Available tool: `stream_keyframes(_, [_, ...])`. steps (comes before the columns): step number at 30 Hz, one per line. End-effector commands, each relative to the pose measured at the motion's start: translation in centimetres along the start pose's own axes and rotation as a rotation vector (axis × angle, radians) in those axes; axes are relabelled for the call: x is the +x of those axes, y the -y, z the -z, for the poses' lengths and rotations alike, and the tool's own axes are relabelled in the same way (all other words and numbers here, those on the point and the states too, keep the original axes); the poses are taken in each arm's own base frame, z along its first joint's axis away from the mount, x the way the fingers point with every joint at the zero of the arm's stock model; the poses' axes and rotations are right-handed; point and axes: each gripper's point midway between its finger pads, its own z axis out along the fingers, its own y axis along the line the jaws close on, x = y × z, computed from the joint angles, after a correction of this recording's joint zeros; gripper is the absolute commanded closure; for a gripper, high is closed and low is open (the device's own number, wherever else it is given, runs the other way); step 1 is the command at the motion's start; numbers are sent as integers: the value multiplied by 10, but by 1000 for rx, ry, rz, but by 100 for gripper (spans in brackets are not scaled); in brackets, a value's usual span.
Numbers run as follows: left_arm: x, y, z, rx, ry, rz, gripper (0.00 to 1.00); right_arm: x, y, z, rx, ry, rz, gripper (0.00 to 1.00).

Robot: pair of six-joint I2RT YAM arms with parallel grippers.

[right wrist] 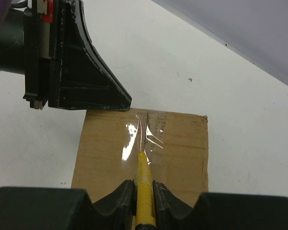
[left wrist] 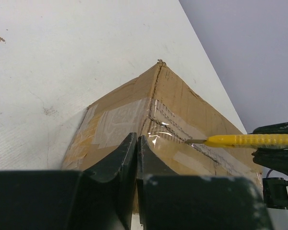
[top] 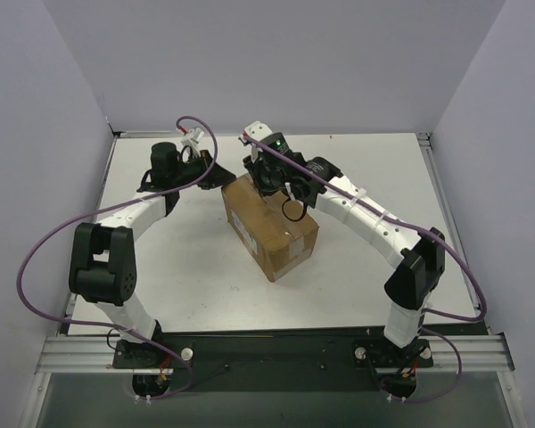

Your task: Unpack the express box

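Note:
The express box (top: 269, 227) is a brown cardboard carton lying at an angle in the middle of the table, with its flaps closed under clear tape (right wrist: 134, 139). My right gripper (right wrist: 144, 184) is shut on a yellow knife (right wrist: 144, 177). The knife's blade tip rests on the tape seam on top of the box, near the far end. In the left wrist view the same knife (left wrist: 249, 140) reaches in from the right. My left gripper (left wrist: 137, 143) is shut on the box's edge; its tips are at the box's far left corner (top: 225, 176).
The white table (top: 160, 267) is enclosed by pale purple walls on three sides. Purple cables (top: 36, 267) loop beside the left arm. The two wrists stand close together over the box's far end.

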Motion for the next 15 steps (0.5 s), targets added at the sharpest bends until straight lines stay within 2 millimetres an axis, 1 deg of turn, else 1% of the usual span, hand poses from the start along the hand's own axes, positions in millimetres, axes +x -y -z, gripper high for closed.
stream_keyframes(1, [10,-40,9,-153,4,34,100,17,-5,36,-31,-65,18,100])
stream_keyframes(4, [6,-38,9,-154,13,29,100,18,-8,38,-38,-68,23,100])
stream_keyframes(7, [8,-41,10,-163,8,32,100,18,-13,41,-55,-78,33,100])
stream_keyframes(10, [6,-41,12,-169,15,30,100,20,-14,43,-54,-87,38,100])
stream_keyframes(15, [-3,-49,21,-200,42,29,100,23,-14,53,-55,-99,56,100])
